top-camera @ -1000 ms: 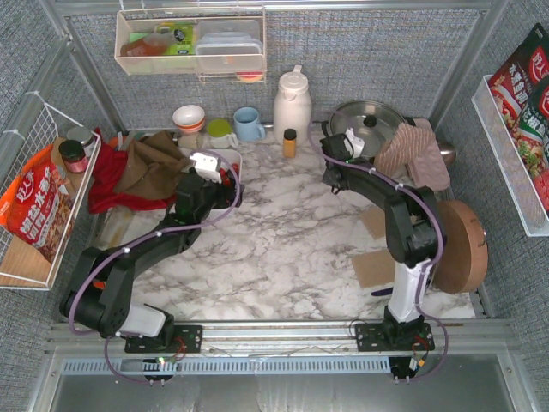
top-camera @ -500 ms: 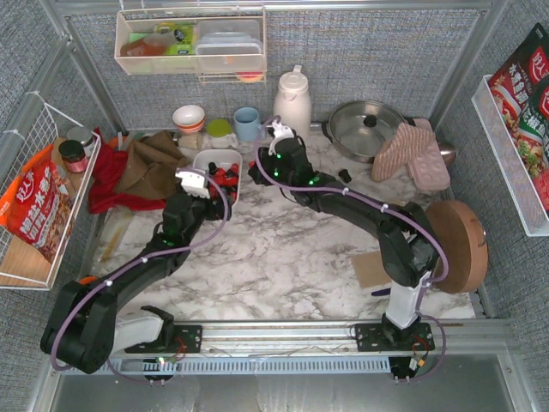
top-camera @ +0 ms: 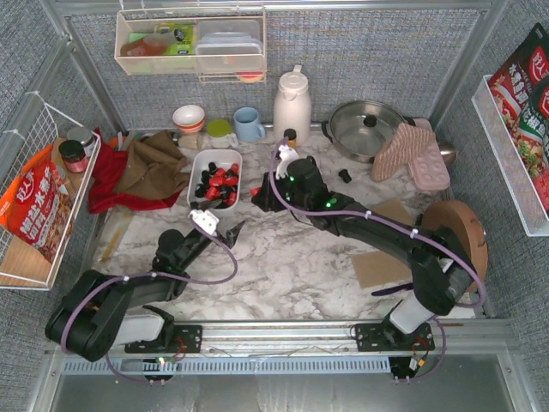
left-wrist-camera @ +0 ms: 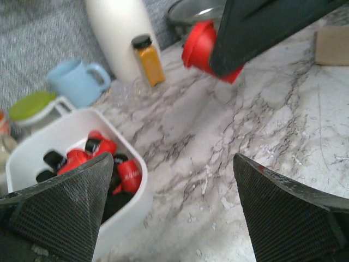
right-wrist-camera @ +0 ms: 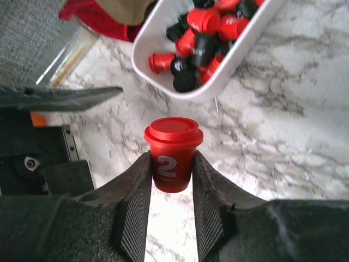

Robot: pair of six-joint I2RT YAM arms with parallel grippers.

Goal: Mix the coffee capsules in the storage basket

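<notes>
The right gripper has swung in beside the storage basket, jaws clamped on one red capsule above the counter. The left gripper has backed off, jaws apart. The capsule is probably to be dropped back among the coffee capsules, mixing them.

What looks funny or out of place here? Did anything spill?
One red capsule sits outside the storage basket, pinched in the right gripper just beside it. A small black thing lies alone on the table near the pot, maybe a stray capsule, too small to tell. Nothing looks spilled.
</notes>
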